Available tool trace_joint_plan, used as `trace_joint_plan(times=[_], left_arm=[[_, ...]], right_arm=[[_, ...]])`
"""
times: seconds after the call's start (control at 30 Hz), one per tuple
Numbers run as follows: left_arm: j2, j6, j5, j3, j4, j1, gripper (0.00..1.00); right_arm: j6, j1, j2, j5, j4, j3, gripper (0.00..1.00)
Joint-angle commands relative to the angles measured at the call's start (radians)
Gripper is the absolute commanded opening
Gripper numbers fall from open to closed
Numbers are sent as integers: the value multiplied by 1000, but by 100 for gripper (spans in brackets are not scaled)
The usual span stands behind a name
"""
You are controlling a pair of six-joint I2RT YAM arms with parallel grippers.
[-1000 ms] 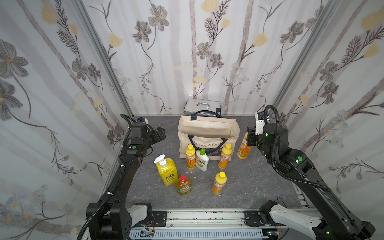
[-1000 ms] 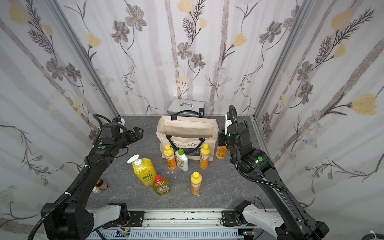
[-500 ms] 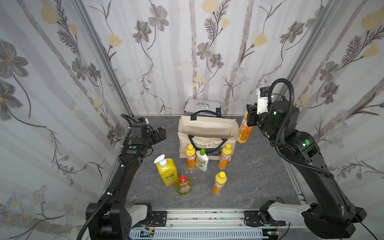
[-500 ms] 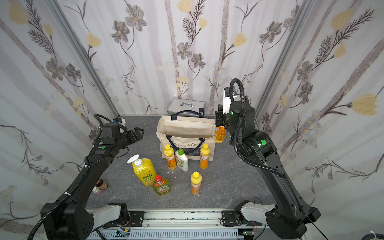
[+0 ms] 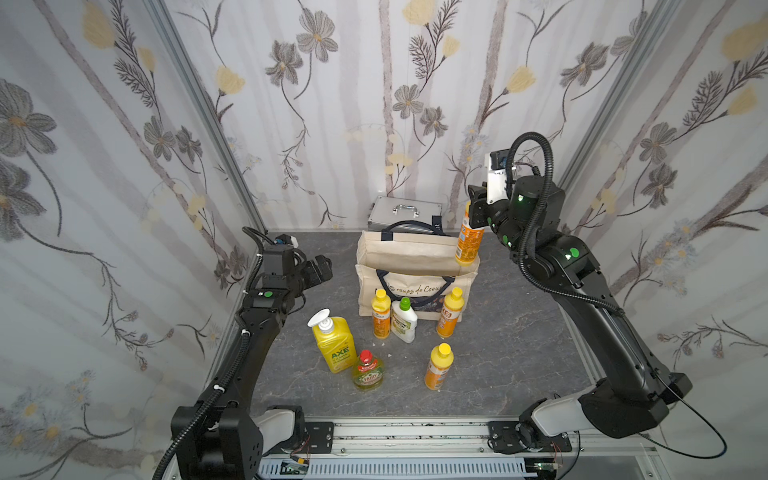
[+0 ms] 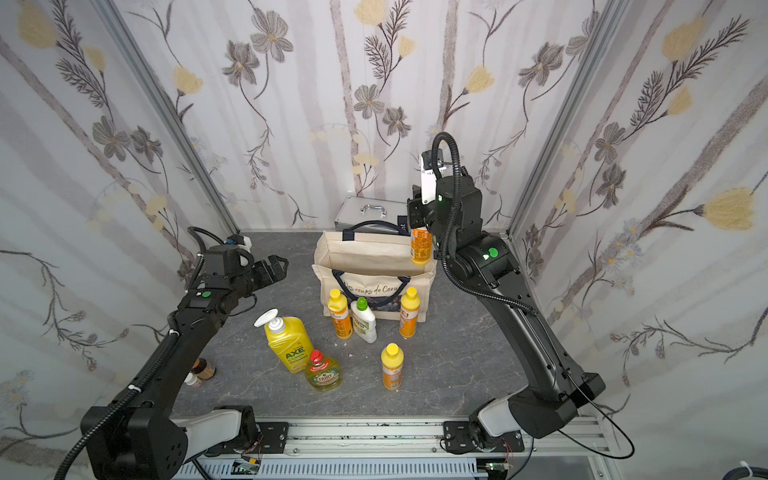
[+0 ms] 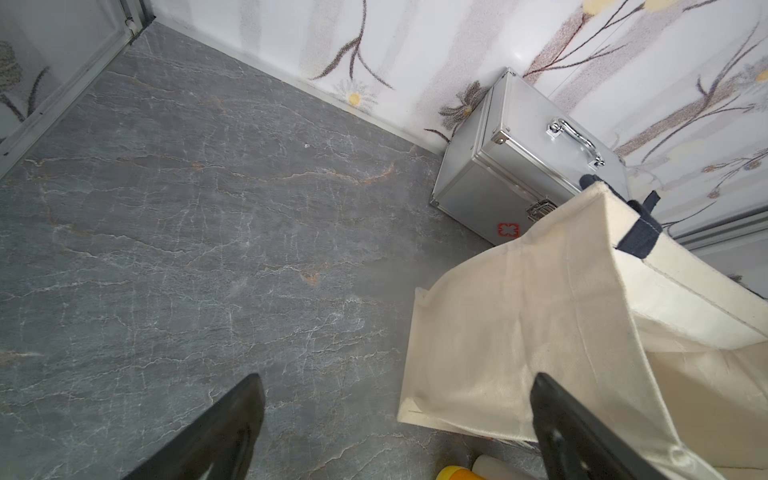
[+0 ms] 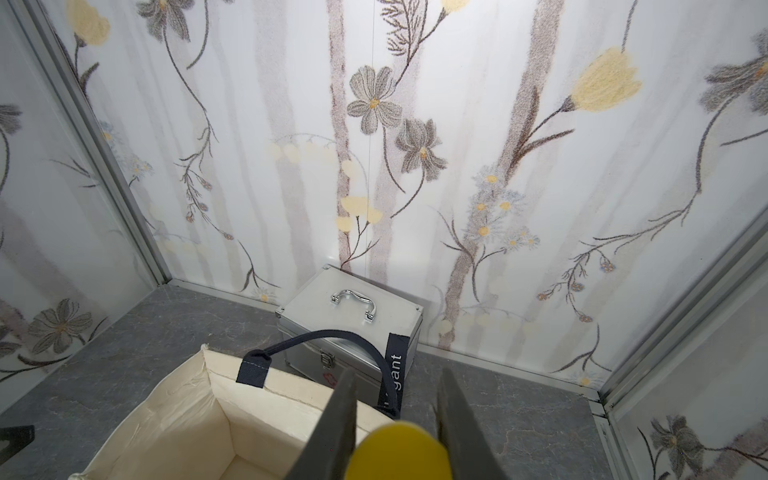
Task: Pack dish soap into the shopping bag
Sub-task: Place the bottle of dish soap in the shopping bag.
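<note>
My right gripper (image 5: 478, 208) (image 8: 397, 374) is shut on the neck of a slim orange dish soap bottle (image 5: 467, 245) (image 6: 420, 247). The bottle hangs upright over the right rear corner of the open cream shopping bag (image 5: 415, 257) (image 8: 187, 415), and its yellow cap (image 8: 401, 451) sits between my fingers. On the floor in front of the bag stand three orange bottles (image 5: 380, 318) (image 5: 449, 311) (image 5: 438, 365), a white green-capped one (image 5: 404, 322), the yellow AXE pump bottle (image 5: 334, 347) and the red-capped Fairy (image 5: 368, 372). My left gripper (image 5: 318, 268) (image 7: 397, 378) hovers open and empty, left of the bag.
A silver metal case (image 5: 405, 210) stands against the back wall right behind the bag. Two small bottles (image 6: 203, 370) lie at the left wall under my left arm. Flowered walls close in three sides, and a rail (image 5: 415, 432) runs along the front.
My right arm has lifted the orange bottle from the floor right of the bag and carried it up over the bag's right rear corner. The left arm has not moved.
</note>
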Motion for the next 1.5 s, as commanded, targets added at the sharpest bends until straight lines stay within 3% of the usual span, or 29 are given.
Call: trace_joint_plan(times=[0.0, 0.47, 0.77, 1.47], left_arm=[[-1, 3, -14, 9, -3, 0, 100], [12, 1, -8, 6, 2, -3, 100], [18, 3, -17, 2, 1, -11, 100], [38, 12, -36, -2, 26, -14, 100]], right_arm=[[-13, -11, 31, -19, 157, 4, 0], [59, -53, 73, -115, 212, -130, 0], [117, -93, 44, -185, 305, -331, 0], [98, -114, 94, -244, 519, -566, 0]])
